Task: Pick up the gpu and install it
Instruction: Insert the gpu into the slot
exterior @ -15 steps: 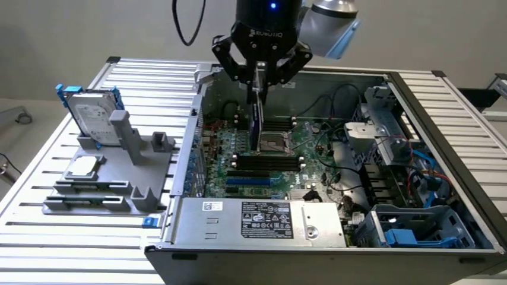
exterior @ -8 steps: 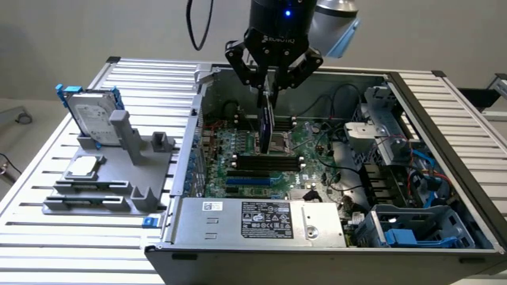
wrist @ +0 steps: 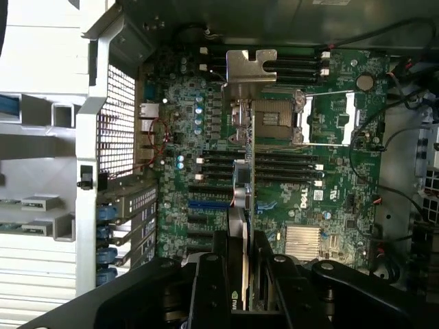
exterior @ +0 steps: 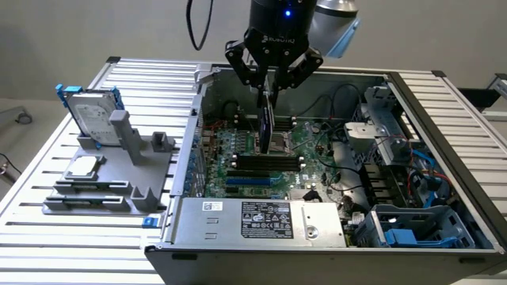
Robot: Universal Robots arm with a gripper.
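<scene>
The hand [exterior: 273, 80] pinches the gpu [exterior: 267, 127] by its upper edge; the card hangs upright, edge-on, over the motherboard [exterior: 317, 169] inside the open computer case [exterior: 317, 252].

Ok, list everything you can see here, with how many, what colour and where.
graphics card: one, green and black, held edge-on above the circuit board
computer case: one, grey, open, on the table
circuit board: one, green, on the case floor
power supply: one, silver with black label, at the case's near wall
hard drive: one, silver in blue frame, upright on the holder
chip: one, silver, lying on the holder
holder: one, grey, on the table at the exterior view's left
table: one, slatted silver, under everything
gripper: one, black, shut on the graphics card
</scene>
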